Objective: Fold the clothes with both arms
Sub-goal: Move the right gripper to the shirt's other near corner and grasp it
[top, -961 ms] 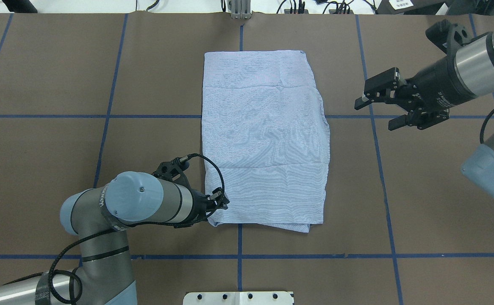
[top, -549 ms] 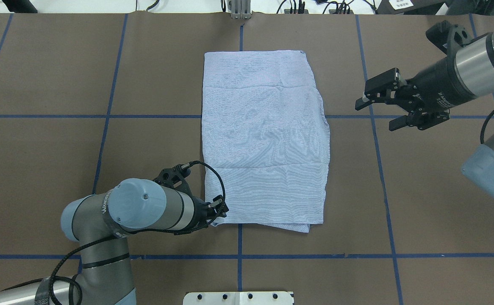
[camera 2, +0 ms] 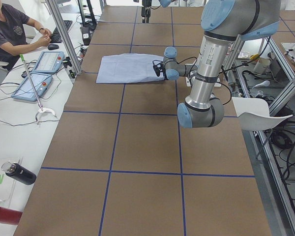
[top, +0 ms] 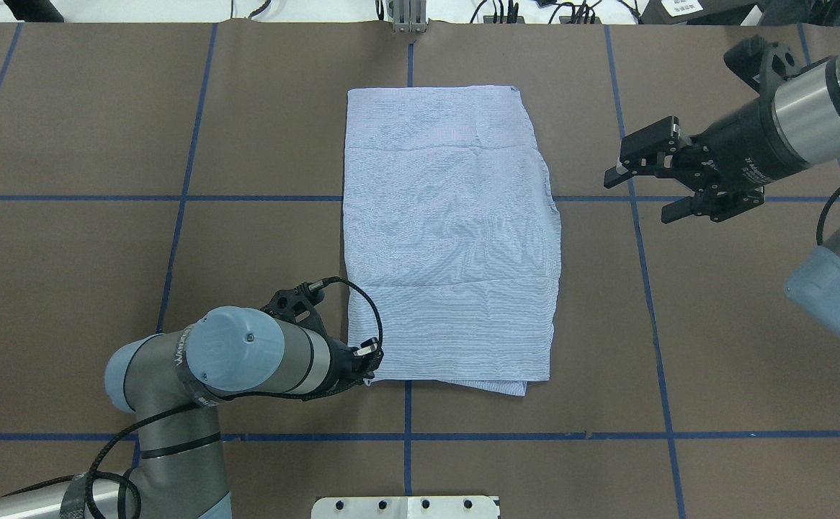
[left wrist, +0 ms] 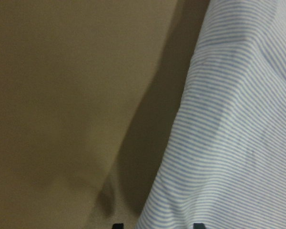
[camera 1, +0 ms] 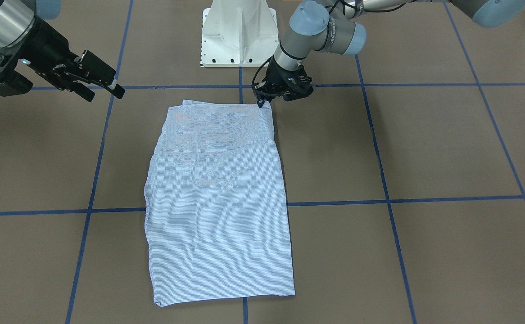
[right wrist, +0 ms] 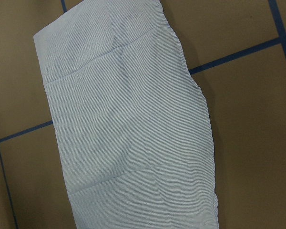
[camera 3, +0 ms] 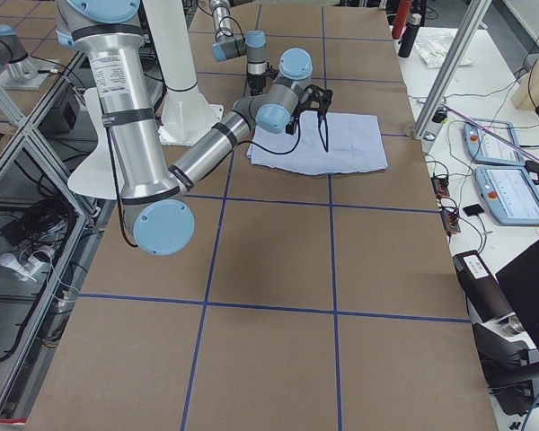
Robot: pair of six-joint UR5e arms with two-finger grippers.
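The shirt (top: 449,231) lay folded into a long rectangle in the middle of the brown worktop (top: 88,130), flat, plain striped side up, with no collar or buttons showing. In the overhead view its left edge ran straight, its right edge bulged a little at mid-length, and an under layer peeped out along the near hem. A blue tape line (top: 247,197) crossed beneath it

The left arm (top: 247,353) reached in low from the near left, and the left end effector (top: 371,357) sat right at the shirt's near-left corner, touching the cloth. From the front view the left end effector (camera 1: 262,100) pointed down onto that corner, just before the white base (camera 1: 237,31). Its wrist camera saw the shirt (left wrist: 238,143) close up, the cloth edge running between two dark fingertips (left wrist: 117,225) at the bottom of the frame; I could not tell whether they pinched the cloth or stood apart from it

The right arm (top: 802,122) was held above the worktop, well off to the shirt's right. The right end effector (top: 640,194) had its fingers spread wide with nothing between them, pointing toward the shirt's far half. Its wrist camera looked down on the shirt (right wrist: 133,129) from that side

A person (camera 2: 10,29) sat at a side desk beyond the worktop's edge
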